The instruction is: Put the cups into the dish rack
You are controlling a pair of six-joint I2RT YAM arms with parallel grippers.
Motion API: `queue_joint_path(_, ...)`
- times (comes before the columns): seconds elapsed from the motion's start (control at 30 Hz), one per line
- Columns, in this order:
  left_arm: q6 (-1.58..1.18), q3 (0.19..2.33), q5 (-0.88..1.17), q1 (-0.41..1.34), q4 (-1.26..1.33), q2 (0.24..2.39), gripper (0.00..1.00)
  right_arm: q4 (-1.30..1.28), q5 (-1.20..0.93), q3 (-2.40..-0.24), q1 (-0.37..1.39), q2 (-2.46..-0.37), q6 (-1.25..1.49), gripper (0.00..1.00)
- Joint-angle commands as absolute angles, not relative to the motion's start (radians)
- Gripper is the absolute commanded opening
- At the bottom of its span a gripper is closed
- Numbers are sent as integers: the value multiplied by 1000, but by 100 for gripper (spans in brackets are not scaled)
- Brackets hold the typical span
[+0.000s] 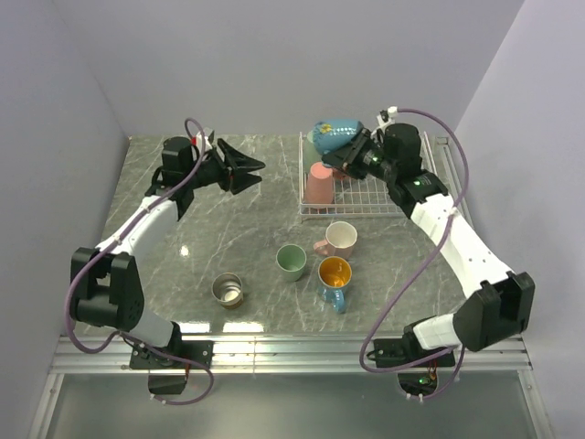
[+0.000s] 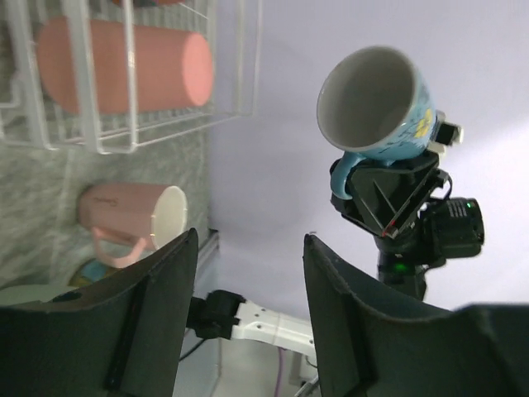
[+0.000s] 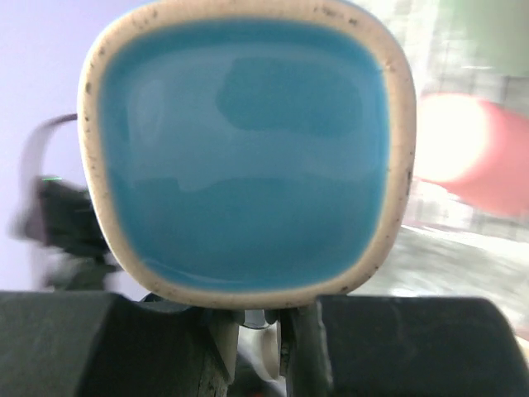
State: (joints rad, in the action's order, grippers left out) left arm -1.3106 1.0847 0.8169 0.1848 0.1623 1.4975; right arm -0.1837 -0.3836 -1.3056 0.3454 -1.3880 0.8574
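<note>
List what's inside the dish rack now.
One salmon pink cup stands in the near-left corner of the dish rack. The right gripper holds a blue cup above it. The right arm hides the far-right cells.

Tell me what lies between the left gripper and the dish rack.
Nothing. In the top external view, only bare grey tabletop shows between the open left gripper and the dish rack.

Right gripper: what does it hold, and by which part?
The right gripper holds the blue cup, apparently by its handle.
</note>
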Motion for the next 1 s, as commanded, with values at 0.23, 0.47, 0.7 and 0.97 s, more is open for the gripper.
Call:
queue_joint_path(0.23, -885, 1148, 672, 146, -336, 1396, 56, -426, -86, -1235, 302, -1377, 583, 0)
queue_joint_path(0.47, -862, 1081, 663, 144, -362, 1353, 54, -517, 29, -1345, 290, -1515, 532, 0)
queue_joint_path(0.7, -839, 1063, 646, 143, -382, 1332, 51, -577, 109, -1425, 282, -1658, 511, 0)
queue_joint_path(0.97, -836, 1051, 641, 143, -379, 1330, 49, -583, 152, -1431, 287, -1730, 523, 0)
